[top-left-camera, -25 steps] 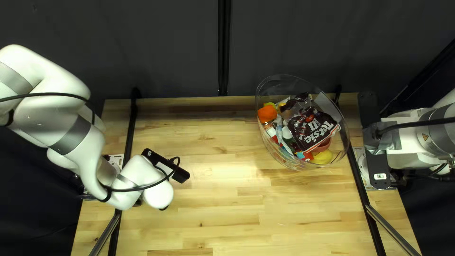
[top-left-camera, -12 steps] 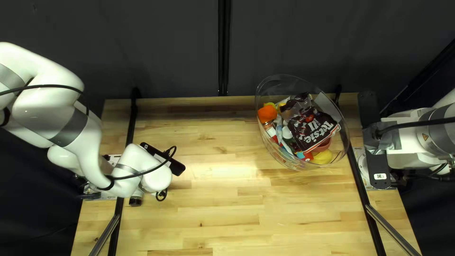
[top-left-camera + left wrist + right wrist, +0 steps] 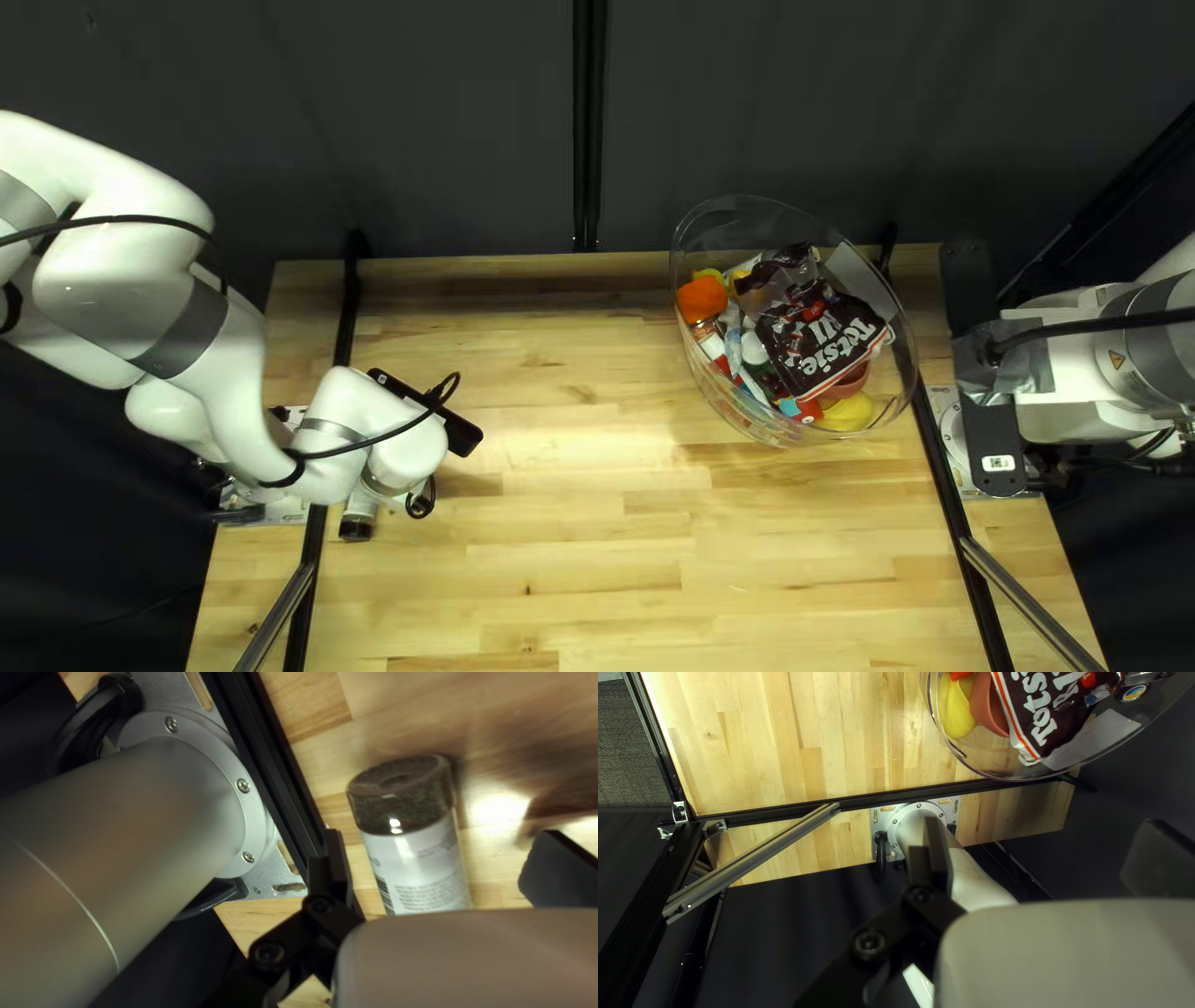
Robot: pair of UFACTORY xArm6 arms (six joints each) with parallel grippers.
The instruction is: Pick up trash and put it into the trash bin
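My left gripper [image 3: 463,434] is mostly hidden under its wrist at the left of the top left view, where a small bottle [image 3: 359,508] lies beside it. In the left wrist view the gripper [image 3: 445,866] is open around a clear bottle [image 3: 414,852] with dark flakes and a white label, touching neither side visibly; the bottle's near end is hidden. My right gripper [image 3: 992,429], its fingertips hidden from above, is open and empty in its wrist view [image 3: 1042,858]. The clear trash bin [image 3: 716,396] holds a brown wrapper [image 3: 822,336] and several other items.
A black rail [image 3: 274,765] and my left arm's base [image 3: 187,790] stand beside the bottle. The bin's rim [image 3: 969,770] lies beyond a rail [image 3: 853,801] near my right arm's base [image 3: 918,821]. Bare wood [image 3: 598,498] spans the table's middle.
My left arm's wrist has moved slightly left and toward the table's far edge, uncovering the bottle in the top left view. The right arm and bin have stayed still.
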